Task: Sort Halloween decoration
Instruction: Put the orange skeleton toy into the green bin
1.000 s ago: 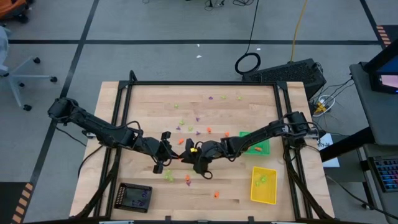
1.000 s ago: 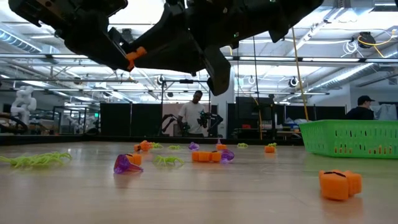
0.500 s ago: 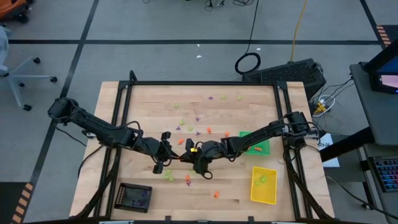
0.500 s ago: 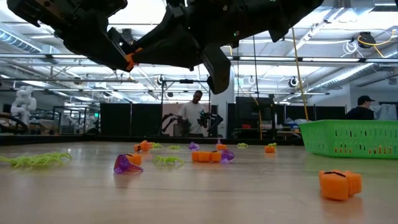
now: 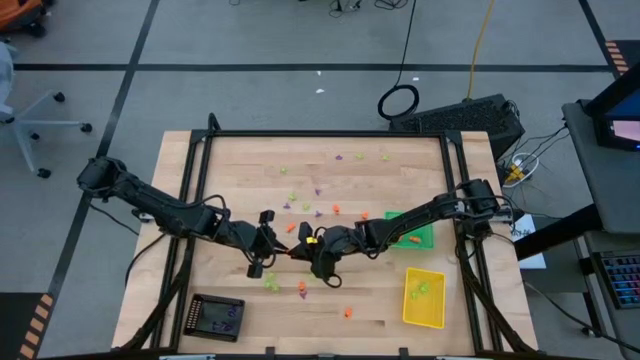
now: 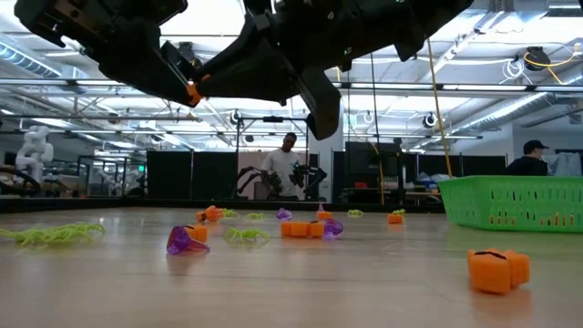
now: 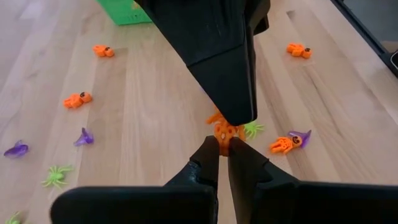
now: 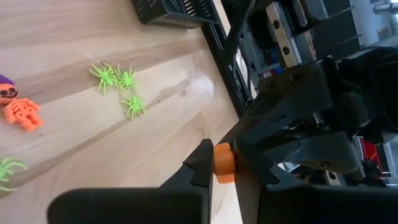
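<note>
We've got both arms meeting nose to nose over the middle of the bench [image 5: 230, 160], a bit toward the near side. The left pincer [image 5: 283, 250] is clamped on a small orange trinket [image 7: 223, 132], and the right pincer [image 5: 300, 252] has its fingers pinched onto that same piece, so it's held from both sides, up in the air. In the right wrist view we see the orange bit wedged between that arm's dark fingers [image 8: 200, 163], with the left pincer's body right behind it.

The other decorations [image 5: 317, 192] are scattered around the bench: purple, green and orange bits toward the far side, a few green and orange ones on the near side below the pincers. From the low view we can spot green spiders [image 6: 56, 234], purple hats [image 6: 185, 240] and orange figures [image 6: 496, 270] lying flat.

Green tray [image 5: 428, 238] sits at the right, yellow tray [image 5: 410, 312] near right, black tray [image 5: 197, 304] near left.

A person [image 6: 284, 169] stands in the room behind.
</note>
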Robot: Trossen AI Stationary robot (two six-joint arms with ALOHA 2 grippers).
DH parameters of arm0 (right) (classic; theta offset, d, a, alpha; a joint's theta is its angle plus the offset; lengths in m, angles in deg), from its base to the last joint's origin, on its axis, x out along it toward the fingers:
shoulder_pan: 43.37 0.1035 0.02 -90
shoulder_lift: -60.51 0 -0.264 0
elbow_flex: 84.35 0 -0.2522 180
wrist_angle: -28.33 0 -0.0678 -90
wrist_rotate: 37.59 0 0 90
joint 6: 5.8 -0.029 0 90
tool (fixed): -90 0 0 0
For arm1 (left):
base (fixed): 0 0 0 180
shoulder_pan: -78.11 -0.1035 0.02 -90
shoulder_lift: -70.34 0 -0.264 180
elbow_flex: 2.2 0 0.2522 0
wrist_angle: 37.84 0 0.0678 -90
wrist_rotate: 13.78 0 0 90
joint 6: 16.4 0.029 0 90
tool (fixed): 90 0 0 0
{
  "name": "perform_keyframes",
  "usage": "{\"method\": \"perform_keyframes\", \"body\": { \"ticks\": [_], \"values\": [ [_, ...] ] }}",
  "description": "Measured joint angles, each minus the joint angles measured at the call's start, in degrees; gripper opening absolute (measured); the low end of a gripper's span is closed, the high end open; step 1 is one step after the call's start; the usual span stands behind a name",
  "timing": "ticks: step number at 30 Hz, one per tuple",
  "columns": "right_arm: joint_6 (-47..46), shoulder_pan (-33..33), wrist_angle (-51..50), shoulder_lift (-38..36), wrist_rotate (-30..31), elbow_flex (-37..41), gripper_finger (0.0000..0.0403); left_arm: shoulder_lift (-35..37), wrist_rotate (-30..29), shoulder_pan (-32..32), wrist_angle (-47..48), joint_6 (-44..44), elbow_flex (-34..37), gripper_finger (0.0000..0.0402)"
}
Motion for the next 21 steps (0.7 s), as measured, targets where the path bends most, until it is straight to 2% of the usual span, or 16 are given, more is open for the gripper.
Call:
{"method": "perform_keyframes", "body": {
  "ticks": [4, 14, 21],
  "values": [
    [0.00, 0.07, -0.56, 0.00, 1.29, 0.00, 0.0022, -0.02, -0.28, 0.02, -0.26, -0.16, 0.02, 0.0038],
    [-3.36, 0.81, -6.18, -0.22, 1.39, 0.07, 0.0022, -2.48, -5.94, -0.07, -4.41, 1.64, -0.04, 0.0162],
    [-9.83, 3.97, -14.52, -4.84, 6.14, 0.07, 0.0022, -2.49, -5.81, 0.35, -4.35, 3.14, -0.09, 0.0180]
  ]
}}
